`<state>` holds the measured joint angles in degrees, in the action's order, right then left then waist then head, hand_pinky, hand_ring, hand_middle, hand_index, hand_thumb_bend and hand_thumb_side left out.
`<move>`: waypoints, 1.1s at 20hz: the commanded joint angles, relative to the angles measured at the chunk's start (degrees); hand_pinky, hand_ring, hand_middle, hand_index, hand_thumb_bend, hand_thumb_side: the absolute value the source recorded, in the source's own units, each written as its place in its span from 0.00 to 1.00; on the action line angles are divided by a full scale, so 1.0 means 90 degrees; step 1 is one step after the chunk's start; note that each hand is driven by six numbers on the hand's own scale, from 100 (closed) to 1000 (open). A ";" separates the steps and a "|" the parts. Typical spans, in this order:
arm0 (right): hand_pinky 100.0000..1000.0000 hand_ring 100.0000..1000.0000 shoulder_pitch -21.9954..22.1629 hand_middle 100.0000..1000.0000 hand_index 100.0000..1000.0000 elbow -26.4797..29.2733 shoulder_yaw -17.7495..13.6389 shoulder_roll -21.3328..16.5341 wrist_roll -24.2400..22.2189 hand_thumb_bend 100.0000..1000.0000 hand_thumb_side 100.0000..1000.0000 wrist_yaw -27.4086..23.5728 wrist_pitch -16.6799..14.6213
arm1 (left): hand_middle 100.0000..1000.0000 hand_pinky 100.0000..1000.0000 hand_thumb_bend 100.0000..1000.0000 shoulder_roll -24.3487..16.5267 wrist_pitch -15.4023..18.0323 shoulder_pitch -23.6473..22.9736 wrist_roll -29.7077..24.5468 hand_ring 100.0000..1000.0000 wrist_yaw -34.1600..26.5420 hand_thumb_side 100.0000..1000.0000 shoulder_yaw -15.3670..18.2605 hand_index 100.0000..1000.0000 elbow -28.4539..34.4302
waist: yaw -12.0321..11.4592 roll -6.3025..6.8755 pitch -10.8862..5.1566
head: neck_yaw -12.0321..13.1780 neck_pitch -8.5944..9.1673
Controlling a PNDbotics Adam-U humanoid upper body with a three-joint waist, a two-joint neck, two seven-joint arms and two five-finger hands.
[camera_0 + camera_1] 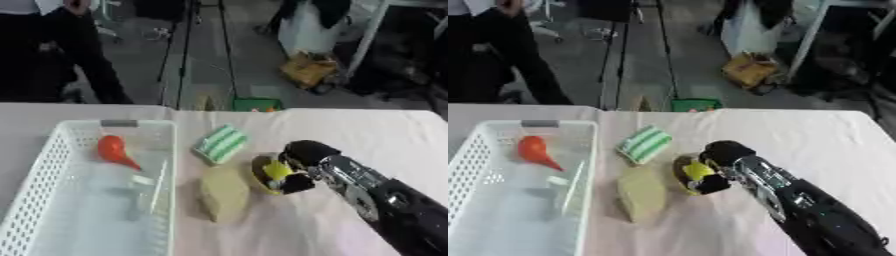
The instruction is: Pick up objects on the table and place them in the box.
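Pale tablecloth (385,135), no legible writing, right hand (297,167) on yellow object (276,170)

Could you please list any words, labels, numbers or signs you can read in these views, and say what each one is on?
No text can be read anywhere.
Grey tag on the white basket: no print that can be made out.
Green-and-white striped item: stripes only.
Yellow item at the right hand: no marking legible.

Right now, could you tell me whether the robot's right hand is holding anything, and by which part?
The right hand has its fingers curled around a yellow object, gripping its right side; it sits on the table.
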<state>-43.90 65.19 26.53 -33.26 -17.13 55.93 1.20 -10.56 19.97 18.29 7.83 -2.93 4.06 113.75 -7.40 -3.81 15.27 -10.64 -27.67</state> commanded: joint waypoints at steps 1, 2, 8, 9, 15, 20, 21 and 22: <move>0.87 0.83 -0.0135 0.34 0.58 0.0072 -0.0057 -0.0205 0.0074 0.28 0.83 -0.0069 0.0034 | 1.00 0.95 0.01 -0.0035 -0.0001 0.0085 0.0028 0.93 -0.0002 1.00 -0.0019 0.93 0.0094 | 0.0014 0.0029 -0.0088 | -0.0006 -0.0034; 0.87 0.83 -0.0133 0.34 0.58 0.0069 -0.0057 -0.0204 0.0086 0.28 0.83 -0.0074 0.0043 | 1.00 0.95 0.01 -0.0035 -0.0001 0.0086 0.0030 0.93 -0.0001 1.00 -0.0020 0.93 0.0094 | 0.0014 0.0029 -0.0086 | -0.0006 -0.0032; 0.85 0.80 -0.0135 0.31 0.54 0.0059 -0.0070 -0.0198 0.0163 0.28 0.77 -0.0112 0.0102 | 1.00 0.95 0.01 -0.0031 -0.0007 0.0084 0.0044 0.93 0.0004 1.00 -0.0023 0.93 0.0094 | 0.0020 0.0033 -0.0079 | -0.0002 -0.0023; 0.85 0.79 -0.0136 0.30 0.53 0.0063 -0.0070 -0.0197 0.0190 0.28 0.76 -0.0117 0.0110 | 1.00 0.95 0.01 -0.0030 -0.0008 0.0085 0.0042 0.93 0.0005 1.00 -0.0025 0.93 0.0094 | 0.0021 0.0033 -0.0077 | -0.0002 -0.0020; 0.83 0.75 -0.0123 0.27 0.50 0.0053 -0.0073 -0.0191 0.0374 0.26 0.68 -0.0135 0.0161 | 1.00 0.95 0.01 -0.0024 -0.0008 0.0087 0.0042 0.93 0.0009 1.00 -0.0028 0.93 0.0094 | 0.0019 0.0044 -0.0068 | 0.0003 0.0016; 0.82 0.71 -0.0126 0.23 0.46 0.0062 -0.0078 -0.0195 0.0502 0.30 0.64 -0.0160 0.0179 | 1.00 0.95 0.01 -0.0027 -0.0007 0.0085 0.0042 0.93 0.0008 1.00 -0.0030 0.93 0.0094 | 0.0032 0.0056 -0.0068 | 0.0003 0.0029; 0.81 0.71 -0.0124 0.23 0.46 0.0065 -0.0076 -0.0197 0.0519 0.30 0.64 -0.0165 0.0181 | 1.00 0.95 0.01 -0.0028 -0.0006 0.0085 0.0042 0.93 0.0008 1.00 -0.0030 0.93 0.0094 | 0.0035 0.0057 -0.0068 | 0.0003 0.0030; 0.81 0.68 -0.0121 0.21 0.44 0.0065 -0.0077 -0.0200 0.0532 0.30 0.62 -0.0171 0.0186 | 1.00 0.95 0.01 -0.0028 -0.0007 0.0084 0.0042 0.93 0.0008 1.00 -0.0031 0.93 0.0094 | 0.0037 0.0058 -0.0069 | 0.0005 0.0030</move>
<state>-43.91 65.19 26.52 -33.26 -12.77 54.79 2.78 -10.56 19.85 18.30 8.04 -2.93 3.88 113.75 -7.11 -3.62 15.53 -10.63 -27.65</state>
